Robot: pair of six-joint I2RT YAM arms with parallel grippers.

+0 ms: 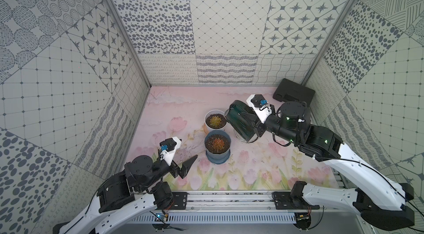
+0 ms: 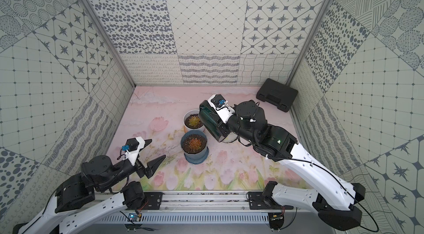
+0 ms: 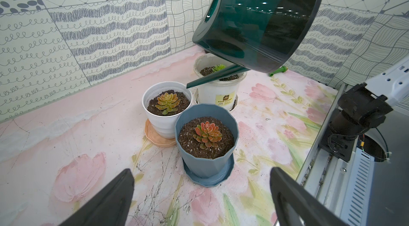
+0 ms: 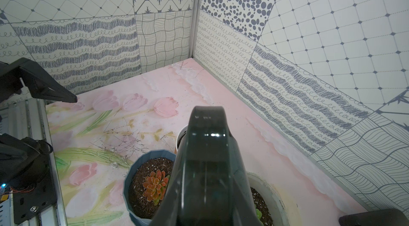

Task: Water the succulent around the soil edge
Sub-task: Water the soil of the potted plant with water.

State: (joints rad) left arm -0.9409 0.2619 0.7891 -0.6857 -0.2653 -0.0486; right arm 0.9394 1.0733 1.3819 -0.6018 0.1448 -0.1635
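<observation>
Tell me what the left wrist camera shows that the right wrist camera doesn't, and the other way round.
Only the left wrist view: the thin spout of the dark green translucent watering can, the yellow-green succulent in the round white plastic pot, and the peach saucer under that pot. Only the right wrist view: the metal corner post and the left arm's black base. Both: the watering can's body and the faceted blue plastic pot with its orange-red succulent.

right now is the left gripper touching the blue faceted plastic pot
Apart. In both top views bare floral mat shows between left gripper and blue faceted plastic pot.
</observation>
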